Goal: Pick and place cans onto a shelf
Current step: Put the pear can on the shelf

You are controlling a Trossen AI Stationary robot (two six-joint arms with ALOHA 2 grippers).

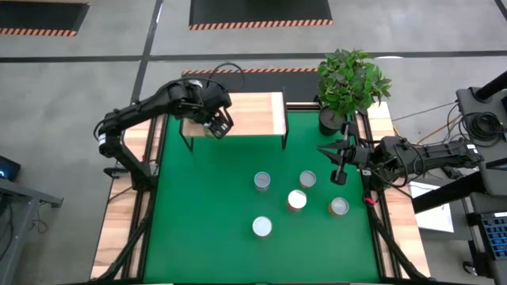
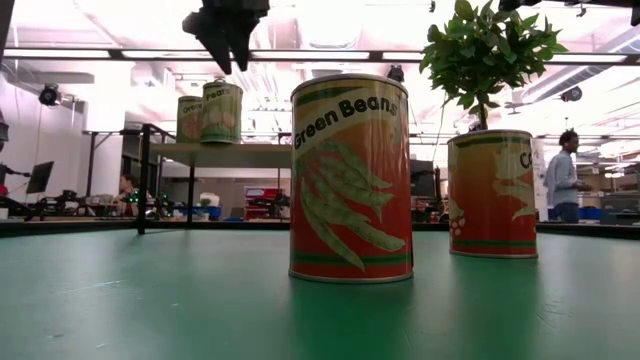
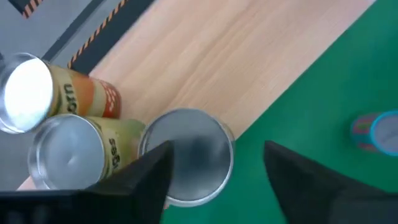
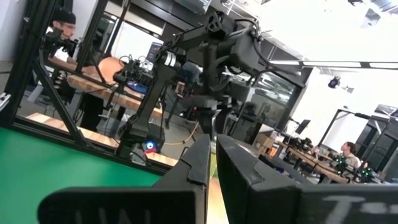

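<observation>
- Three cans crowd the shelf's (image 1: 245, 113) left end; only the left wrist view shows them all: two (image 3: 65, 127) side by side, a third can (image 3: 189, 155) at the board's edge.
- The left gripper (image 3: 214, 177) hovers over that third can, fingers apart, not gripping.
- From above, five cans (image 1: 297, 200) stand on the green mat (image 1: 206, 206).
- The low view reads "Green Beans" on one can (image 2: 350, 180).
- The right gripper (image 1: 338, 163) waits beside the potted plant (image 1: 351, 83), fingers together.

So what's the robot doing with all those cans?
It is putting cans on the shelf. The left gripper is over the shelf's left end, fingers either side of a third can beside two cans already up there. Five cans wait on the green mat. The right gripper hangs shut, empty, at the mat's right edge.
</observation>
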